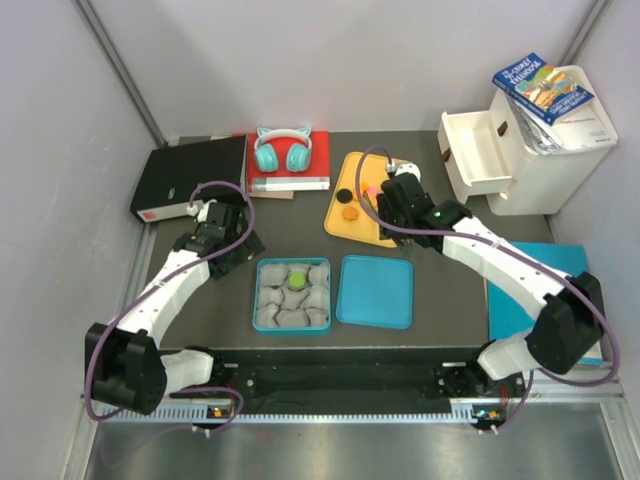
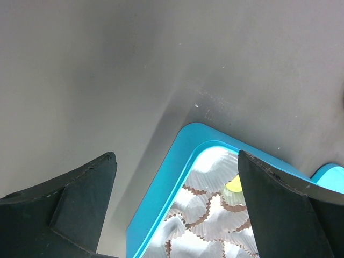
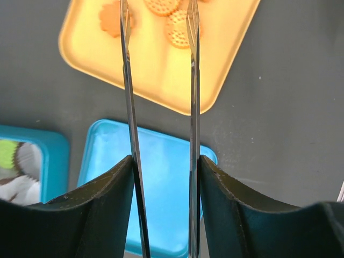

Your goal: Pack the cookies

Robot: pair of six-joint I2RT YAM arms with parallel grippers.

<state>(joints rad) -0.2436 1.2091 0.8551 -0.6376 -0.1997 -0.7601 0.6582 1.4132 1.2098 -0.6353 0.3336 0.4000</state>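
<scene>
Two arms are out, so take it from your left. Your left gripper (image 2: 176, 156) hovers over the dark surface (image 1: 450, 295), near a corner of the teal box (image 1: 258, 296), jaws spread wide and empty. That box is lined with grey-white paper cups (image 1: 275, 300), and one green cookie (image 1: 297, 280) sits in a cup toward the back. Just beside it the teal lid (image 1: 375, 291) lies flat. Behind the lid, the yellow tray (image 1: 352, 168) carries an orange cookie (image 1: 343, 196), a black cookie (image 1: 350, 212) and a pink cookie (image 1: 368, 188). Your right gripper (image 3: 157, 16) hangs over them, jaws half parted. They hold metal tongs whose tips run out of view, so I cannot tell whether the tongs pinch anything.
</scene>
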